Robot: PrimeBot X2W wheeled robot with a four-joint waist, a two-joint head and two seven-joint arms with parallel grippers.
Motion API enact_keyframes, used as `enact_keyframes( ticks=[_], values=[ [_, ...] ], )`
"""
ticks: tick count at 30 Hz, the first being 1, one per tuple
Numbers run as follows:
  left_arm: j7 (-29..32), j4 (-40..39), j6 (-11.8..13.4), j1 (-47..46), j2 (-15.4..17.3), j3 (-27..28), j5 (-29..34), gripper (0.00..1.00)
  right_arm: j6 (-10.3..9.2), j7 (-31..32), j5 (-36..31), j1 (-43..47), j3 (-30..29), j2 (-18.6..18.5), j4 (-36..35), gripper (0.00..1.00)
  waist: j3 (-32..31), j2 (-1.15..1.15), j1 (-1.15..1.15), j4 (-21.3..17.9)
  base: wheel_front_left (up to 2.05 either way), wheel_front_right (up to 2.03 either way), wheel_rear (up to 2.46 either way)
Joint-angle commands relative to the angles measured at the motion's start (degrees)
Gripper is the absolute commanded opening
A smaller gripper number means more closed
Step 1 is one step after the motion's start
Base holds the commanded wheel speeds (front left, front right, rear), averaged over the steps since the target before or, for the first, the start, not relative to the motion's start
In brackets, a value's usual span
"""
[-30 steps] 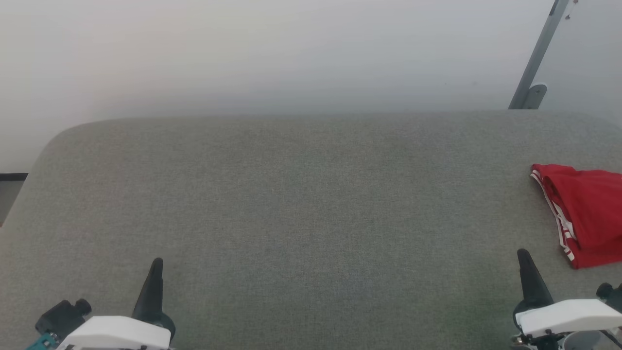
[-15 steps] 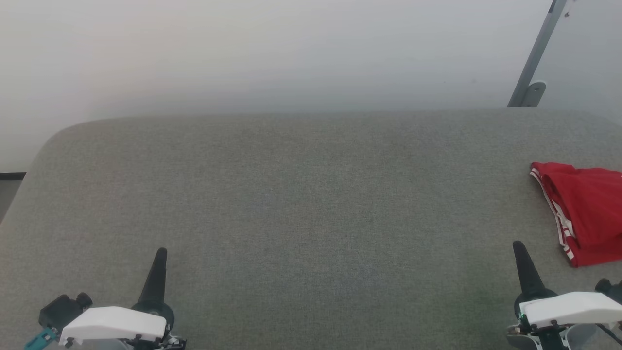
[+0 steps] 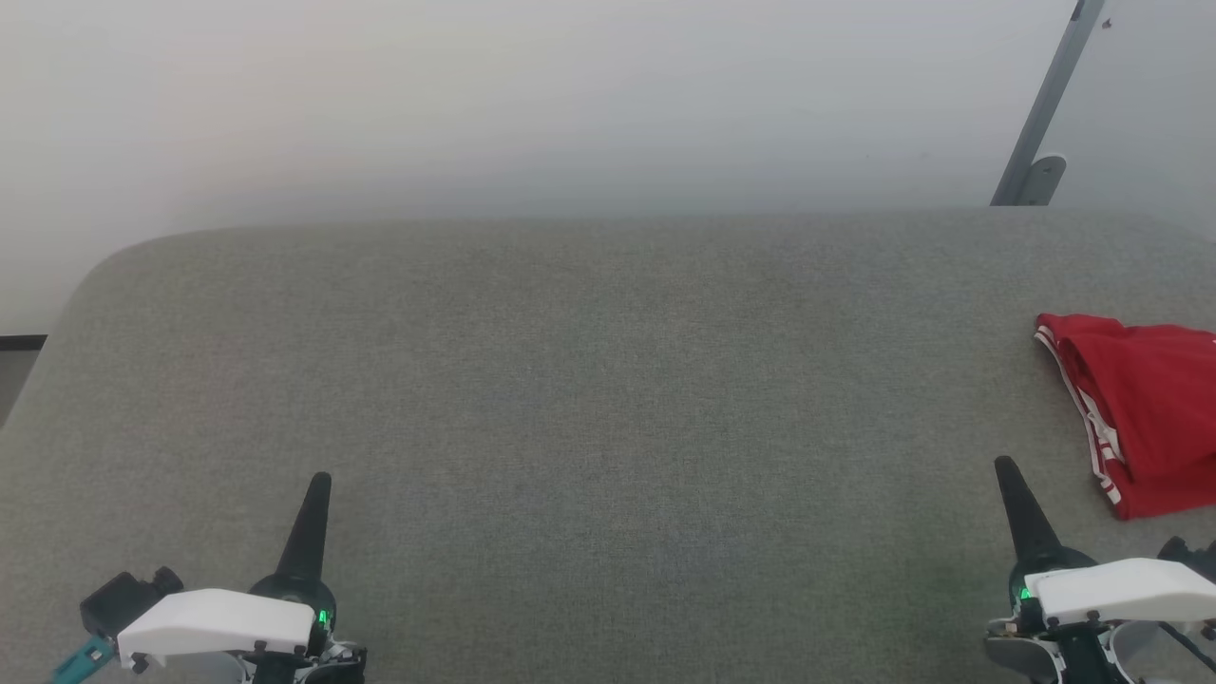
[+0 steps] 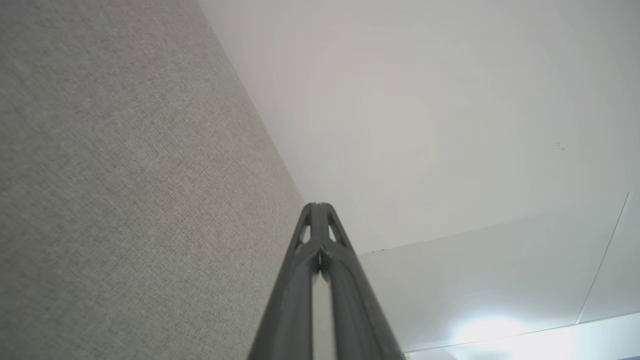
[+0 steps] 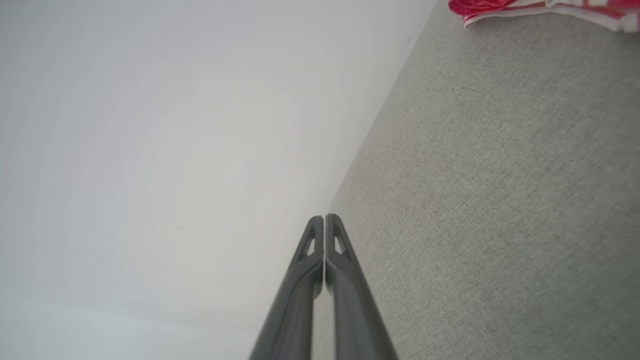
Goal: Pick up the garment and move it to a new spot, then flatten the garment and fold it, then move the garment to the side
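Note:
The garment (image 3: 1145,413), red with red-and-white striped trim, lies folded at the far right of the grey fabric surface (image 3: 608,399), cut off by the picture's edge. Its striped edge (image 5: 545,10) also shows at the top of the right wrist view. My right gripper (image 3: 1002,465) is shut and empty, just left of and nearer than the garment, not touching it. My left gripper (image 3: 321,480) is shut and empty at the lower left. Both wrist views show the fingertips pressed together, left gripper (image 4: 318,205), right gripper (image 5: 324,217).
A pale wall (image 3: 570,104) rises behind the surface's far edge. A grey metal post with a bracket (image 3: 1040,142) stands at the back right. The surface's left corner is rounded, with dark floor (image 3: 19,366) beyond it.
Both grippers' fingertips have moved a little forward, up the head view. The camera has shifted slightly. The garment has stayed where it lies.

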Motion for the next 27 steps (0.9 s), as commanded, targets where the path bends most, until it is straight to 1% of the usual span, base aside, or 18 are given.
enact_keyframes(
  ticks=[1,27],
  values=[
    [0.5,-0.3,-0.1,-1.4,-0.1,0.3,-1.4,0.00,0.02,0.5,1.6,-1.1,0.1,0.0,-0.7,0.00,0.0,0.00,0.00,0.0,0.00,0.00,0.00],
    [3.6,0.1,-0.1,-3.0,-1.2,0.9,-11.9,0.00,0.01,3.5,13.3,-2.5,0.3,0.6,-0.8,0.00,0.5,0.00,0.00,-0.3,0.00,0.00,0.00]
  ],
)
